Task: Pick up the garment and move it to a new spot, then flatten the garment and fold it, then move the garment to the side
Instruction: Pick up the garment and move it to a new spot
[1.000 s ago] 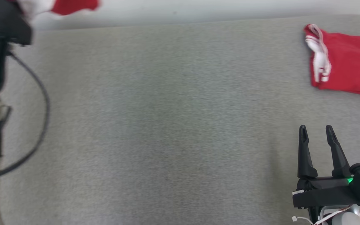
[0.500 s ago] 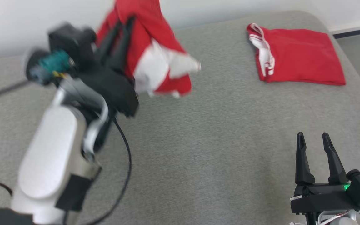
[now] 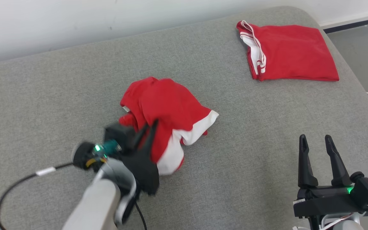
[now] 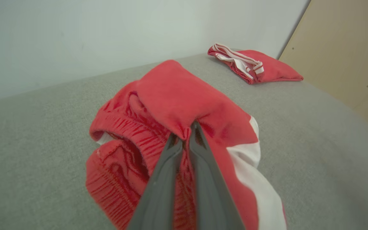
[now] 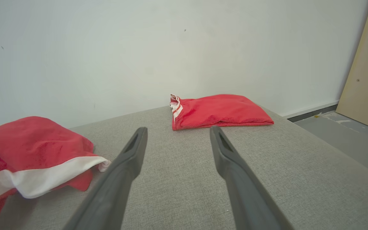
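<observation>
1. The crumpled red fabric garment with a white band point(image 3: 171, 108) lay in a heap near the middle of the grey woven-fabric padded surface point(image 3: 251, 143).
2. The left gripper point(image 3: 151, 124) had its two dark fingers pressed together on a fold of the heap's red cloth at its near-left side. In the left wrist view the cloth was pinched between the tips, and a ribbed elastic edge bunched up just to their left.
3. The right gripper point(image 3: 315, 138) sat at the lower right of the head view. Its jaws were spread wide and held nothing, well apart from the heap.
4. A folded red fabric garment with white-striped trim point(image 3: 292, 52) lay flat near the far right corner of the surface, well apart from the crumpled one.
5. A white wall point(image 3: 75, 25) ran behind the surface, and a beige flat panel point(image 4: 347, 48) stood to the right of it.
</observation>
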Tool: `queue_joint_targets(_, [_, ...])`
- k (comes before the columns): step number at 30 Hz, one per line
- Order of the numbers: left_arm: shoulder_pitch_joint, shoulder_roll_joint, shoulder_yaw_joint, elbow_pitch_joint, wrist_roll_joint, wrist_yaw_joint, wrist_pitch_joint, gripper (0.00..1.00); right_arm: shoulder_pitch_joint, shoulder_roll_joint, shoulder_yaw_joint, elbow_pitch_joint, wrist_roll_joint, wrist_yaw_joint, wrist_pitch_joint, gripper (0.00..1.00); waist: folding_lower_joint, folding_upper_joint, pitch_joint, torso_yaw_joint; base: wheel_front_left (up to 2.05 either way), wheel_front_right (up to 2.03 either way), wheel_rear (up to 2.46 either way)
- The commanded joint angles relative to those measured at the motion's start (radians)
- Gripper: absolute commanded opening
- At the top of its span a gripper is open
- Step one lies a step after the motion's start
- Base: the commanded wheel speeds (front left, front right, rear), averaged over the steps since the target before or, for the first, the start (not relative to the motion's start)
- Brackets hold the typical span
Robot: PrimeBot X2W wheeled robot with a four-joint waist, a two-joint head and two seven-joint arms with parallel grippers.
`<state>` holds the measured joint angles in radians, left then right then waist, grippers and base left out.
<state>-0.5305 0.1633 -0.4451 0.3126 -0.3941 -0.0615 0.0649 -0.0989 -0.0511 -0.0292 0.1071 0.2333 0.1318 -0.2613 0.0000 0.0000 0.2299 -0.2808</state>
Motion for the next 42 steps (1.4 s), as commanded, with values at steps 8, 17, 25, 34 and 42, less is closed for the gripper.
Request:
queue_joint_targets(8, [0.033,-0.043,-0.037,0.073,-0.002,-0.015,-0.118,1.00,-0.001,0.001,-0.005,-0.003,-0.023,-0.002,-0.005,1.00,0.0000,0.0000,-0.042,0.054,0.00,0.00,0.00])
queue_joint_targets(17, [0.049,-0.020,0.000,-0.002,-0.010,0.002,-0.211,1.00,0.036,0.001,-0.042,-0.024,-0.058,-0.002,0.003,1.00,0.0000,0.0000,-0.135,0.175,0.00,0.00,0.00])
queue_joint_targets(25, [0.142,0.051,0.071,-0.069,-0.028,0.041,-0.277,1.00,0.070,0.001,-0.046,-0.053,-0.067,-0.002,0.025,1.00,0.0000,0.0000,-0.195,0.265,0.00,0.00,0.00])
queue_joint_targets(34, [0.300,0.121,0.161,-0.157,-0.034,0.098,-0.320,1.00,0.110,0.001,-0.052,-0.069,-0.062,-0.002,0.039,1.00,0.0000,0.0000,-0.235,0.324,0.00,0.00,0.00])
queue_joint_targets(42, [0.450,0.141,0.246,-0.222,-0.044,0.135,-0.330,1.00,0.125,0.001,-0.039,-0.069,-0.055,-0.002,0.043,1.00,0.0000,0.0000,-0.236,0.329,0.00,0.00,0.00])
